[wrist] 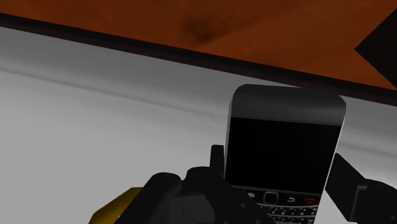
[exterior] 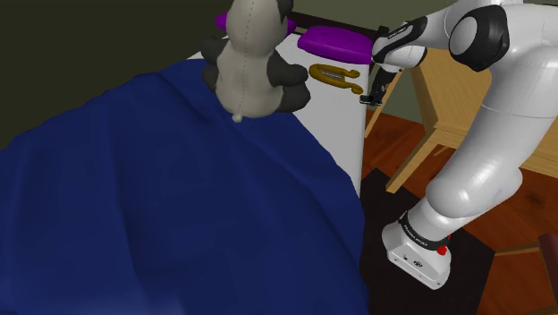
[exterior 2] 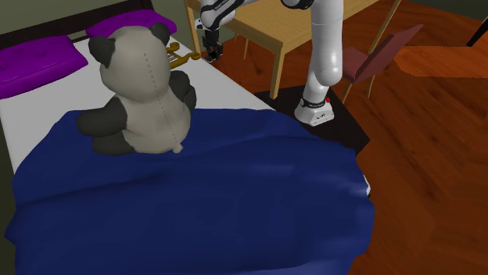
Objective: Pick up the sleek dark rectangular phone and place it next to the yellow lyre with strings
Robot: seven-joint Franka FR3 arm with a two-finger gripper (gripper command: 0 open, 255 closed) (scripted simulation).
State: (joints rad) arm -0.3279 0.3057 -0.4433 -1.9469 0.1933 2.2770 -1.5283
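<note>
The dark rectangular phone (wrist: 283,143), with a black screen and a small keypad, stands clasped between my black fingers (wrist: 217,167). My gripper (wrist: 281,170) is shut on it and hangs just above the white sheet at the bed's edge. In the shoulder view the gripper (exterior: 370,92) is right beside the yellow lyre (exterior: 335,76), which lies flat on the sheet near the purple pillow. The second exterior view has the gripper (exterior 2: 211,50) just to the right of the lyre (exterior 2: 182,56). A yellow corner of the lyre (wrist: 116,207) also peeks in beside the hand.
A big panda plush (exterior: 253,67) sits on the blue blanket (exterior: 161,206) close to the lyre. Purple pillows (exterior 2: 43,58) lie at the head of the bed. A wooden table (exterior 2: 274,27) and a chair (exterior 2: 375,58) stand beside the bed, behind the arm's stand (exterior: 416,255).
</note>
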